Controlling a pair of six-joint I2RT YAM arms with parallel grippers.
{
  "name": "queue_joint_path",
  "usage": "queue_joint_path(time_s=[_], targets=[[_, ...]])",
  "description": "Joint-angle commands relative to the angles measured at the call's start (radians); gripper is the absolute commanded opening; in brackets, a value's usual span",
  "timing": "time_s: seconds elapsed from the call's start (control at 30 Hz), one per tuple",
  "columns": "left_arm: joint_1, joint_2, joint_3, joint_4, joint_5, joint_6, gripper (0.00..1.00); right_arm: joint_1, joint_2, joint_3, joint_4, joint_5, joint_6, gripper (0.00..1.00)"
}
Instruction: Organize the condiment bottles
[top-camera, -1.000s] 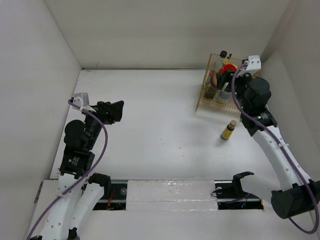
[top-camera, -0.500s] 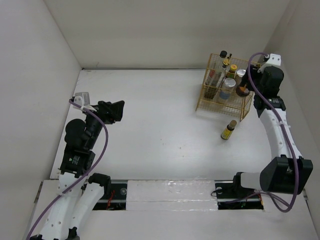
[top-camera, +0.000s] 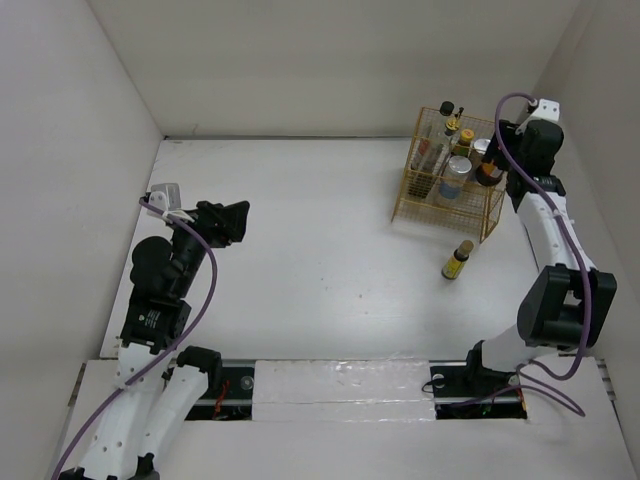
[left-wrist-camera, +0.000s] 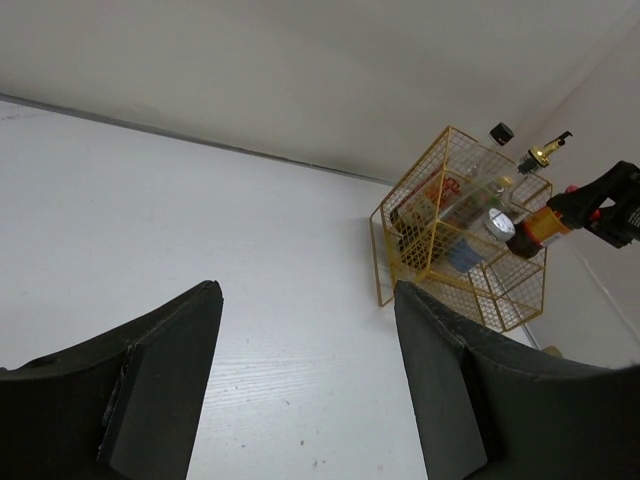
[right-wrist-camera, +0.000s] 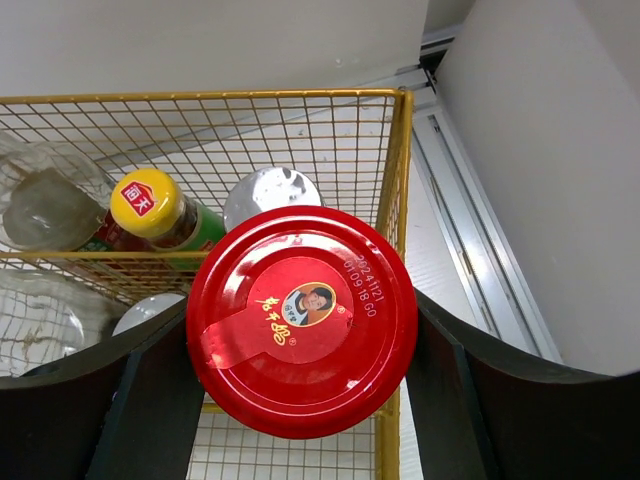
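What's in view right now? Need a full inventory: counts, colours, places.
table: one, white, walled in on three sides
wire basket: one, yellow, far right of the table
tall clear bottles: two, one with a pump top, in the basket's far-left part
silver-capped shakers: two, in the basket
yellow-capped bottle: one, red and green label, in the basket
small dark bottle: one, tan cap, standing on the table near the basket
red-lidded jar: one, dark contents, held at the basket's right edge
left arm: black and white, left side, jaws open and empty
right arm: reaching to the basket, jaws shut on the jar
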Motion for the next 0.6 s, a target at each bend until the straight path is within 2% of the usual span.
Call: queue_joint_path(time_s=[0.0, 0.27, 0.47, 0.57], targets=[[-0.006, 0.001, 0.013, 0.051, 0.009, -0.003, 0.65, -0.002, -0.032, 0.071, 0.265, -0.012, 0.008, 0.32], [-0.006, 0.010, 0.013, 0.051, 0.009, -0.003, 0.65, -0.002, -0.001, -0.047, 0.296, -0.015, 0.033, 0.32], [-0.006, 0.010, 0.013, 0.051, 0.009, -0.003, 0.65, 0.008, 0.035, -0.061, 0.287, 0.009, 0.042, 0.36], [-0.006, 0.010, 0.013, 0.051, 0.009, -0.003, 0.65, 0.018, 0.055, -0.070, 0.266, 0.029, 0.042, 0.43]])
